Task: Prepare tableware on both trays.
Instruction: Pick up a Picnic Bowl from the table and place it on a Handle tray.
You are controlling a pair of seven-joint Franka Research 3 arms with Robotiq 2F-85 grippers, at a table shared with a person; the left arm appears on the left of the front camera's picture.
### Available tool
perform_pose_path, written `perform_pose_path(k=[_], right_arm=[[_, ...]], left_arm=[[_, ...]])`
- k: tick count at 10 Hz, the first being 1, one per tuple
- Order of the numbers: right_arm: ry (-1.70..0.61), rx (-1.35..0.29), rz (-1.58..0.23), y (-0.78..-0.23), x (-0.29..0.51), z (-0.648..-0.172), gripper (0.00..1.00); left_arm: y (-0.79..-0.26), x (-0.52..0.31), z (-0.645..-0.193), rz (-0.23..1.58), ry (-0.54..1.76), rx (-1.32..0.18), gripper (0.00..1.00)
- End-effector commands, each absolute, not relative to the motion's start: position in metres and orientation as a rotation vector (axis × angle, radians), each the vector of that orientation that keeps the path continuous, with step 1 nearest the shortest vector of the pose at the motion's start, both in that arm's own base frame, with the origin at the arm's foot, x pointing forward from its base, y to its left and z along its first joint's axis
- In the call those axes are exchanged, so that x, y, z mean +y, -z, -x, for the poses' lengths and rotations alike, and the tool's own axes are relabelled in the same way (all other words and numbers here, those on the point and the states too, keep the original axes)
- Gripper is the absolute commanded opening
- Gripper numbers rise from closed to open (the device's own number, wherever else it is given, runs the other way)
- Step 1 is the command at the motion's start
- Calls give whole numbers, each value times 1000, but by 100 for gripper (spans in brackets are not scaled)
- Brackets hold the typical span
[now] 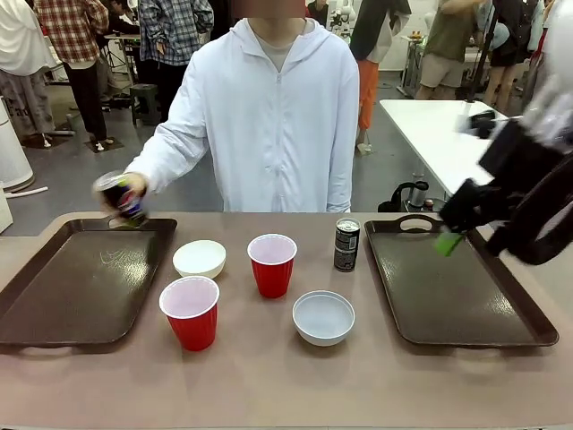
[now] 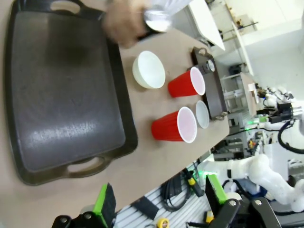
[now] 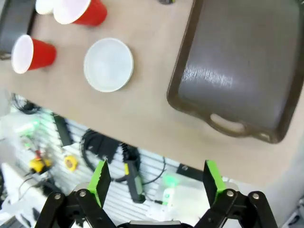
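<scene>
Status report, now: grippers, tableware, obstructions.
Left gripper open, right gripper open, nothing held. Left tray, right tray bare; cups, bowls, one can on table between them. Person's hand holds other can at left tray's far corner.

The person (image 1: 277, 116) is wearing a white zip-front hooded jacket (image 1: 269, 143) over a grey top (image 1: 276, 52). The left gripper (image 2: 159, 194) and right gripper (image 3: 156, 179) are showing black fingers (image 3: 88, 205) and green pads (image 3: 100, 179).

1. We see the left tray (image 1: 63, 296) and the right tray (image 1: 457, 296), dark brown, lying flat.
2. Between them the near cup (image 1: 191, 313) and the far cup (image 1: 271, 264), both red, stand upright.
3. The far bowl (image 1: 200, 258) and the near bowl (image 1: 323, 317) sit mouth-up beside the cups.
4. The standing can (image 1: 346, 245) is just beside the right tray; a hand (image 1: 134, 186) holds the blurred can (image 1: 125, 204) over the left tray's far rim.
</scene>
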State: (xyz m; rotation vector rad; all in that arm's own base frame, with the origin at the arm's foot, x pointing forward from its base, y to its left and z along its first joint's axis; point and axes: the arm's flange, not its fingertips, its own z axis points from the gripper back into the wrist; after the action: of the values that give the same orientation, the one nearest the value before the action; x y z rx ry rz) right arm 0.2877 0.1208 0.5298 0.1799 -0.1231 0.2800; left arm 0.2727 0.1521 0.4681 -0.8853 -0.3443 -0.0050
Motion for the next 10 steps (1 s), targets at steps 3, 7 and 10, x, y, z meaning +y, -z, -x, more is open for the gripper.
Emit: perform_pose_path(k=[3,7,10], right_arm=[[-143,-343,-117,-489,183,-302,100],[-197,-308,-112,-508,175,-297,100],[-199,-255,-135,-471,217,-335,100]], left_arm=[[-469,153,-273,899,4,-353,100],[-469,153,-273,899,4,-353,100],[-469,153,-273,899,4,-353,100]])
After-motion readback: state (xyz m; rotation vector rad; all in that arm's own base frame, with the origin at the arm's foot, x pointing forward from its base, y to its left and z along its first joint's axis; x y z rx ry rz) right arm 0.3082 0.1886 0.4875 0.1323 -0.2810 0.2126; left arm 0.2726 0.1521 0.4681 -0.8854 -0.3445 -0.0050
